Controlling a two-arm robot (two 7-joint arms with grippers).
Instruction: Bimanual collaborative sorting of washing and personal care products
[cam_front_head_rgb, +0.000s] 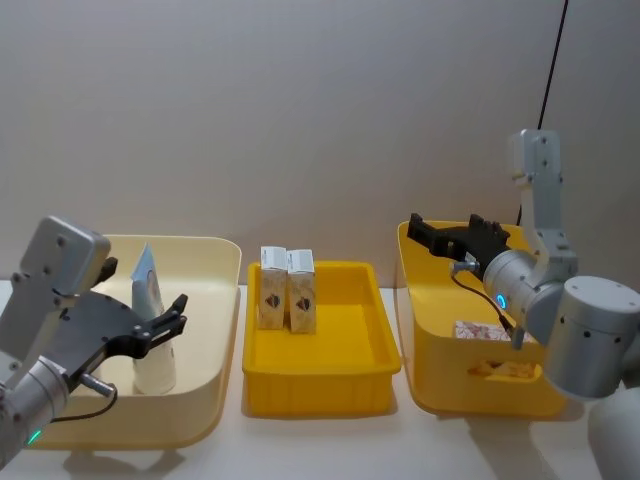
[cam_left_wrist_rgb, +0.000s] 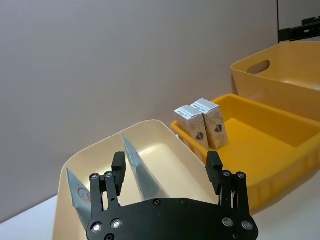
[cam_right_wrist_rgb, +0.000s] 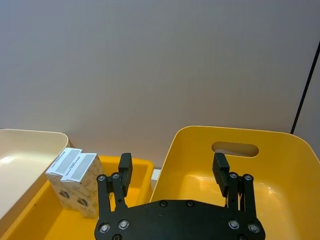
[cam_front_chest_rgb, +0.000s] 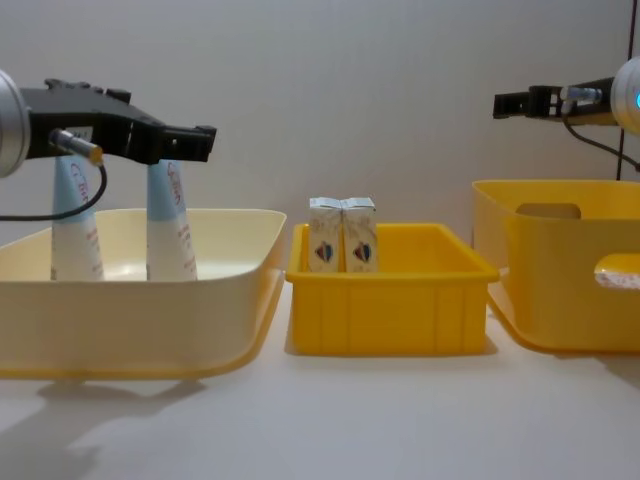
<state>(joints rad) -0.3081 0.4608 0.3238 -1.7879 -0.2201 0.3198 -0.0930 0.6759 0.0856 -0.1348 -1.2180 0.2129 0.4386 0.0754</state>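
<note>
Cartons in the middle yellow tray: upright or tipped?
Upright. Both cartons stand on end, side by side, at the back of the tray.

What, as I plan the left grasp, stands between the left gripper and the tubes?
Nothing visible: the open left gripper hangs by the tops of the upright tubes in the cream bin. The right gripper hangs over the deep yellow bin.
</note>
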